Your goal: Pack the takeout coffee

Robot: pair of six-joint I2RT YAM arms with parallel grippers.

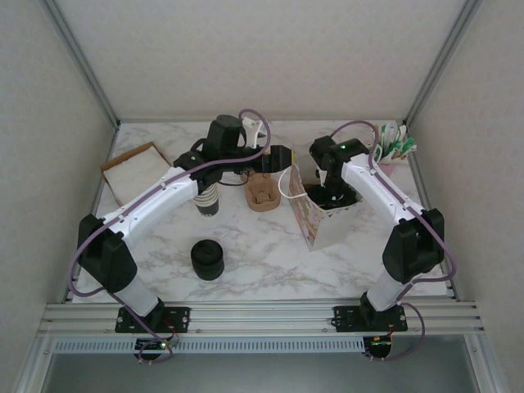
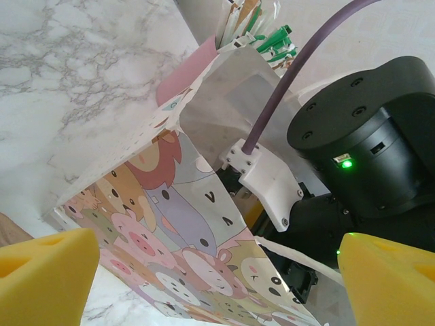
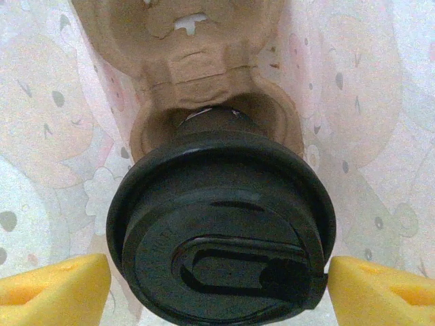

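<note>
Black-lidded takeout coffee [image 3: 221,231] seated in a pulp carrier [image 3: 183,61] inside the printed bag [image 2: 183,244]; right gripper [image 3: 217,288] flanks it, opening to release it; left gripper [image 2: 217,278] jaws spread wide beside the bag.

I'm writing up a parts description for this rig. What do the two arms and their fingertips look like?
The left arm and right arm are built alike: white tubular links between bulky black joints, on black bases. A purple cable loops along each. A small green light glows on the right arm's black housing. The fingertips are wedge-shaped yellow foam pads.
</note>
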